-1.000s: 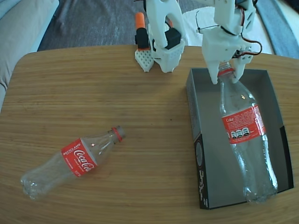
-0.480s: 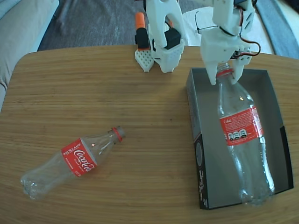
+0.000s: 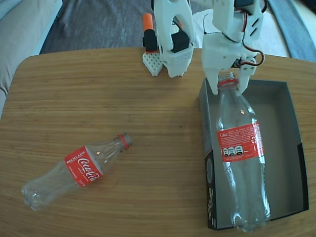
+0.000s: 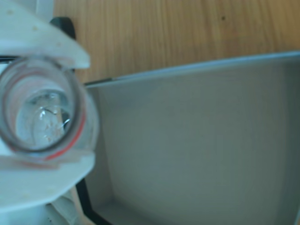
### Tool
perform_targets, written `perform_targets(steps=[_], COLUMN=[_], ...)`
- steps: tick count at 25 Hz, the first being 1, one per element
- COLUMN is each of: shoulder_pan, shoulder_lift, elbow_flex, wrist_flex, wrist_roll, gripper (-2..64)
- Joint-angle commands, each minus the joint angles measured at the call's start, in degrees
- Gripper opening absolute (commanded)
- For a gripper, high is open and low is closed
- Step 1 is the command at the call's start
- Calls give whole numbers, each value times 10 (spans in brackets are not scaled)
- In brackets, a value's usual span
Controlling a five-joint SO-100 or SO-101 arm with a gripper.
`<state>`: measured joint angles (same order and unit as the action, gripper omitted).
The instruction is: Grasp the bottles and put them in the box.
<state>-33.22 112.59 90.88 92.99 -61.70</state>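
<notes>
Wood with fine grain made up the round-cornered table [image 3: 123,89], and a grey cloth lay behind it. At the back edge stood the white arm base [image 3: 170,47] with an orange part beside it.

On the right side of the fixed view sat the box [image 3: 286,148], grey inside with black sides. Some light print showed on its black side, too faint to read.

The white gripper [image 3: 228,83] was clenched on the open neck of one bottle [image 3: 240,163], right at its red ring. That bottle lay along the left part of the box, with its base sticking over the near wall. Its red label had small white writing and a row of small black boxes, but the words were too small to read.

In the wrist view the white fingers [image 4: 42,42] pressed on both sides of the bottle's mouth [image 4: 42,112], and the grey box and the wooden table top filled the rest.

The other bottle [image 3: 74,172] lay on its side on the table, well apart from the box, at the lower left. Its red label read "Coca-Cola" in white, with "RECICLAME" beside it.
</notes>
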Motion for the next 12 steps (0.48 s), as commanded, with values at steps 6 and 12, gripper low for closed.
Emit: perform_targets(steps=[6, 12], shoulder_pan=[-2, -2], shoulder_lift=[62, 69], elbow_flex=[-44, -40], wrist_flex=[-40, -49], wrist_roll=[3, 3], gripper=[-3, -3])
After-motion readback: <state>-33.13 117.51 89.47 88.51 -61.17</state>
